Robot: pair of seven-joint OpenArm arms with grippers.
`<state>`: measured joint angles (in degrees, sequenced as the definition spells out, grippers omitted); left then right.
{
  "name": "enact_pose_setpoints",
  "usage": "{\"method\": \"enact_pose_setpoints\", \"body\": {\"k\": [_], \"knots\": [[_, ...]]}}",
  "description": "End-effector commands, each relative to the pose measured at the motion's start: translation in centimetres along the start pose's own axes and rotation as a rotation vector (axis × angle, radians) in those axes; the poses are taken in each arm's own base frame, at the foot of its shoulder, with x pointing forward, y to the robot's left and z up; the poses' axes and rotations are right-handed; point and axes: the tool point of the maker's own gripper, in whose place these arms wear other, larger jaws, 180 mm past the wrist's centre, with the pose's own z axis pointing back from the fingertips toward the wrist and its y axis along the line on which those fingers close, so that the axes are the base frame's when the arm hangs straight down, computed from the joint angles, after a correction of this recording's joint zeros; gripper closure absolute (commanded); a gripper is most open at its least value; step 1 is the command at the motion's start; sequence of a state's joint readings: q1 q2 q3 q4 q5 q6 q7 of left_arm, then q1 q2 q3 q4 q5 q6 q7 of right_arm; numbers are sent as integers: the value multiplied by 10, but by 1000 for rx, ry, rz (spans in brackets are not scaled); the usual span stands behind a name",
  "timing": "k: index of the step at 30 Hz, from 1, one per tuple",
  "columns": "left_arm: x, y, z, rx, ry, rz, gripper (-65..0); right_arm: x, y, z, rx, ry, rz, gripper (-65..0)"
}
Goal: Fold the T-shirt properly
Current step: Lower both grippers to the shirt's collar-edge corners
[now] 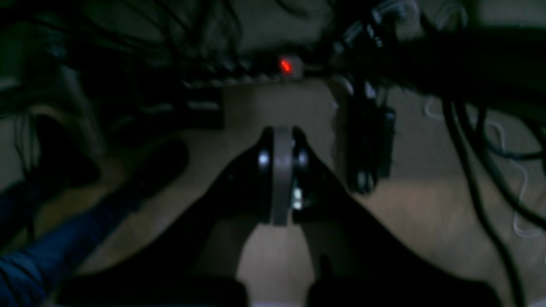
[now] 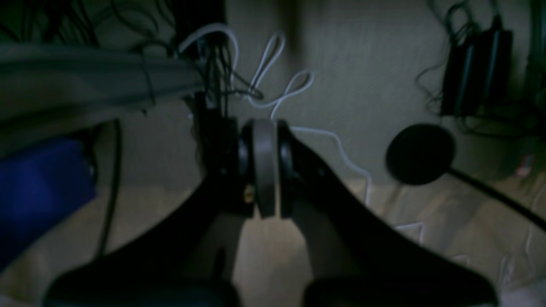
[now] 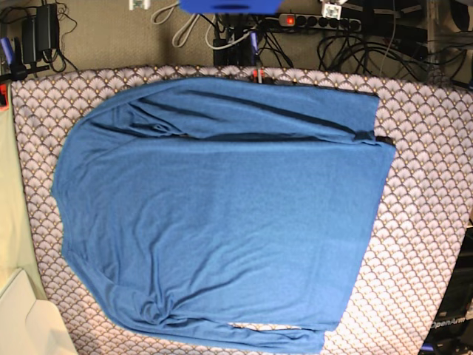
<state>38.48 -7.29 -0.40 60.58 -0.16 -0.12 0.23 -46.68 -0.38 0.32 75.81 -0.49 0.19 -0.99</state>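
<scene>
Base view alone shows the T-shirt (image 3: 222,214), spread flat over the scallop-patterned table cover (image 3: 429,214), both long sleeves folded in along its upper and lower edges. Neither arm appears beside the shirt. Each wrist view looks instead down at dim floor well off the shirt: the left gripper (image 1: 281,140) has its jaws pressed together, holding nothing, with a red-lit power strip (image 1: 286,67) beyond it; the right gripper (image 2: 264,136) is likewise closed and empty, near white cables (image 2: 277,85).
</scene>
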Motion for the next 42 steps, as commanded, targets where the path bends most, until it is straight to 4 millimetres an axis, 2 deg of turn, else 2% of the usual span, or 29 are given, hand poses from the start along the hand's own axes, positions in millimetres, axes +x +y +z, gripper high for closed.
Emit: {"method": "enact_pose_setpoints", "body": {"k": [1, 5, 9, 11, 13, 17, 20, 25, 32, 36, 42], "knots": [[-4, 2, 13, -3, -8, -13, -4, 11, -7, 13, -5, -43, 14, 0], [27, -1, 48, -21, -117, -38, -5, 47, -13, 48, -7, -150, 41, -1], [72, 5, 86, -20, -246, -44, -16, 89, -16, 83, -1, -263, 70, -27], [94, 15, 103, -4, -306, 7, -71, 109, -15, 99, 1, -316, 72, -74], [115, 23, 120, 5, -367, 68, -171, 129, -13, 113, 4, -369, 73, -139], [144, 35, 137, -4, -443, 80, -327, 144, -11, 121, 9, -414, 73, -243], [154, 40, 138, -15, -465, 93, -367, 148, -11, 121, 9, -426, 76, -272], [181, 66, 134, 36, -542, 159, -367, 165, -12, 117, 12, -476, 96, -273], [222, 76, 128, 50, -648, 170, -367, 194, -11, 110, 10, -553, 93, -273], [228, 84, 115, 66, -655, 181, -367, 205, -10, 108, 12, -583, 91, -273], [223, 94, 95, 88, -626, 196, -367, 214, -10, 107, 10, -606, 92, -273]]}}
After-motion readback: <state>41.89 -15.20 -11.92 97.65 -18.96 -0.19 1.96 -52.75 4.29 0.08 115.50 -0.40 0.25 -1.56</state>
